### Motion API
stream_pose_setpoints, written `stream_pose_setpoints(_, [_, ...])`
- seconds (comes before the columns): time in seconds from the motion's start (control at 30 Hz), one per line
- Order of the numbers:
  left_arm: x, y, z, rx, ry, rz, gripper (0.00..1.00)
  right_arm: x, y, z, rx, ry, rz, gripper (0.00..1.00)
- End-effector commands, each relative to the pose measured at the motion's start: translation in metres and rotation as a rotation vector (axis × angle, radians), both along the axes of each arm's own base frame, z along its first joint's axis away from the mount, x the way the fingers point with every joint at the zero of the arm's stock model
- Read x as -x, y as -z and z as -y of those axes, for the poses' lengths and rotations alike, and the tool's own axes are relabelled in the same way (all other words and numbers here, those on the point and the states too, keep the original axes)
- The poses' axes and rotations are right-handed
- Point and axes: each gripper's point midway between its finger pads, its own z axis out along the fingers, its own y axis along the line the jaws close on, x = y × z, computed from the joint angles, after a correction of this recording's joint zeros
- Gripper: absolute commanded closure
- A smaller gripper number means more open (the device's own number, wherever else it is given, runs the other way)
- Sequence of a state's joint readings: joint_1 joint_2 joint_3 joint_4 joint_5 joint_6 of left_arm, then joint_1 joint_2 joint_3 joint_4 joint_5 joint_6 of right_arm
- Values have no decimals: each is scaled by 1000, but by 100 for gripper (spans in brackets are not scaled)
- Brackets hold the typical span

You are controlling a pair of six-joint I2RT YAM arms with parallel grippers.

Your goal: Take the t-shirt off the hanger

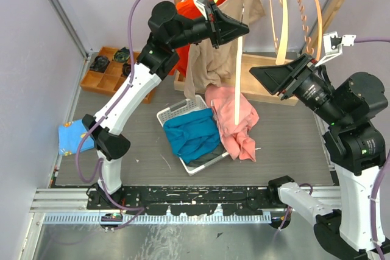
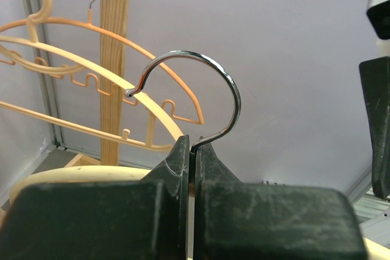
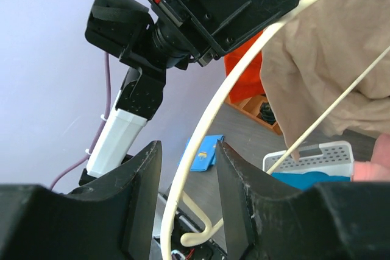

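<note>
Pinching the thin chrome hook at its stem, the left hand is closed tight on the wire, holding the cream hanger high above the basket. The beige t-shirt is not on this hanger: soft, limp cloth hanging at the rack behind and drooping toward the basket, while one smooth bare arm of the hanger slants down over it. Across comes the right hand, fingers apart, that slim curved bar just ahead of the fingertips and seemingly touching neither pad. Here's the danger, by my reading: the round, slick wire could swivel in the left grip, so a tug would spin the hanger.
</note>
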State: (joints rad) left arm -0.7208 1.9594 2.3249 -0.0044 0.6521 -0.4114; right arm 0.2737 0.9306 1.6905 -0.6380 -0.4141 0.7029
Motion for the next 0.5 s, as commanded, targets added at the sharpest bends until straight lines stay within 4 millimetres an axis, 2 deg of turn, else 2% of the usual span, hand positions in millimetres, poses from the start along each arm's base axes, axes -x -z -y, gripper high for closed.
stream_pose_setpoints(0.0, [14, -27, -6, 38, -10, 96, 100, 0, -2, -8, -41, -44, -11, 54])
stream_pose_setpoints(0.23, [15, -25, 1, 33, -3, 107, 100, -5, 10, -11, -50, -57, -45, 54])
stream_pose_setpoints(0.47, [17, -20, 12, 21, 1, 116, 100, -6, 8, -15, -65, -83, -43, 56])
